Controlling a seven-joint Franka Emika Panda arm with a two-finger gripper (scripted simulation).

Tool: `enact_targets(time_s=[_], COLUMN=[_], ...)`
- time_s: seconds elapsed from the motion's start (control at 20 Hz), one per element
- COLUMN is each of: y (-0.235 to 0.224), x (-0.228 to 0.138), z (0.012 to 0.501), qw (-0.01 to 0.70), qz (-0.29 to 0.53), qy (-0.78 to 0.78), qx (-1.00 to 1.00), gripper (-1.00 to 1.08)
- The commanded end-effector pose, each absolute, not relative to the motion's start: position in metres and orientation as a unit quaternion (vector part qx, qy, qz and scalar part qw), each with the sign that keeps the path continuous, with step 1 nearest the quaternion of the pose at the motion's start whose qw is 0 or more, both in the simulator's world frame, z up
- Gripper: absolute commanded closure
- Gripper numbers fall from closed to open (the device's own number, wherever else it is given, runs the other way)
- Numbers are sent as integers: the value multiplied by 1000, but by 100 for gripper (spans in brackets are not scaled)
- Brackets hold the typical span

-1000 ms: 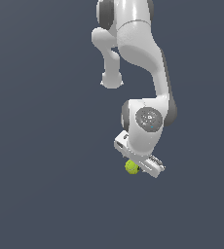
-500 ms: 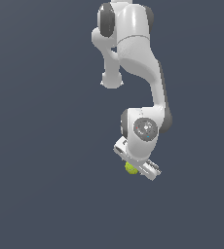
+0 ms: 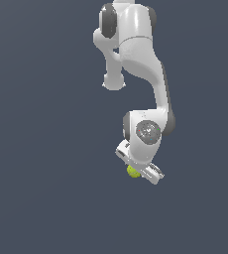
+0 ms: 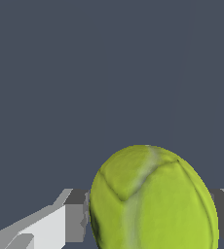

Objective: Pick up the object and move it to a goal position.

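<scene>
Yellow-green and crossed by faint seams, the ball (image 4: 153, 199) shows low in the wrist view, sitting between the two grey fingers (image 4: 75, 221) of the hand (image 3: 138, 168), one finger showing on each side of it and both appearing to touch it. In the exterior view the ball (image 3: 132, 171) peeks out from under the white hand, low in the scene and a little toward the exterior view's right, with the white arm (image 3: 145, 74) bending down to it from above. The hand looks closed on the ball, gripping it across its width. Whether the ball is touching the dark grey surface (image 3: 46, 198) or is already clear of it cannot be told, since the plain background gives no shadow or edge to judge by. No goal marker shows in either view. The main risk, as I judge it, is the ball slipping: it is round and smooth, the fingers meet it over only small patches, and it seems to sit toward the fingertips rather than deep in the hand, so a quick swing or sudden stop on the way to the goal could roll it out. A squeeze slightly off the ball's middle would push it forward or back and free.
</scene>
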State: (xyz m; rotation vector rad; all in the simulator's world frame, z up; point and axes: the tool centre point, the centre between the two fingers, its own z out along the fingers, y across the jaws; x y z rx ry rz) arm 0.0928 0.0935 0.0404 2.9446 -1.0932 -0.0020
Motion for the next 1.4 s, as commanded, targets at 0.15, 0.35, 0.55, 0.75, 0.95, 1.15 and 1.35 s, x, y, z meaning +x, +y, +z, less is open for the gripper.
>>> enact_targets(time_s=[0.15, 0.35, 0.55, 0.75, 0.95, 1.15, 1.35], y=[93, 92, 87, 80, 70, 56, 41], x=[93, 91, 88, 82, 73, 62, 50], z=[41, 46, 58, 78, 107, 145, 188], qw=[0, 0, 0, 0, 0, 0, -1], qz=[-1, -1, -1, -1, -1, -1, -1], qy=[-348, -348, -348, -348, -348, -348, -348], qx=[937, 937, 937, 937, 937, 937, 937], gripper=[108, 108, 108, 108, 108, 108, 108])
